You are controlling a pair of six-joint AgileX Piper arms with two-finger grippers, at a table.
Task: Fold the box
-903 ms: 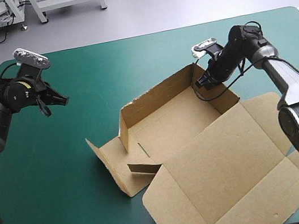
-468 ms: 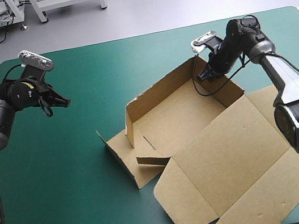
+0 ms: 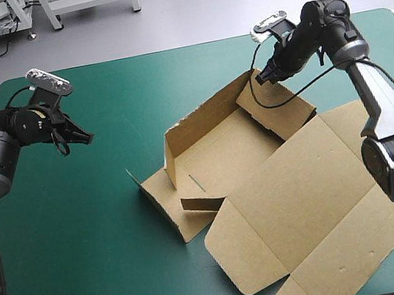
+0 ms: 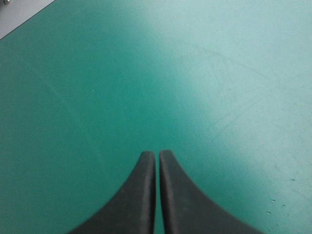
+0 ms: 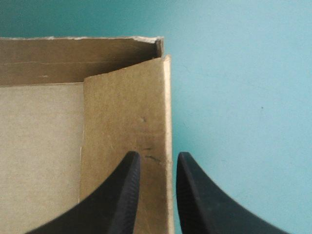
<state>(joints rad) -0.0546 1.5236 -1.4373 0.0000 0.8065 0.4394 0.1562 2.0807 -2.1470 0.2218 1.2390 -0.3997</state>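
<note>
Box (image 3: 221,155) found on counter (image 3: 83,235), right of centre, partly erected: back and left walls raised, lid (image 3: 306,212) laid flat.

Step judged: far right wall (image 3: 282,110) being set up.

Right hand (image 3: 263,78) part open, wall's top edge between fingers.

Left hand (image 3: 83,135) shut, nothing held, well apart from box.

Next move judged: wall to be stood upright and tucked.

Long axis noted diagonal: tray toward far left, lid pointed at near right corner.

Matt, rough-edged brown board box (image 3: 289,200); smooth, faintly scuffed teal-green cover (image 3: 82,227)
</note>
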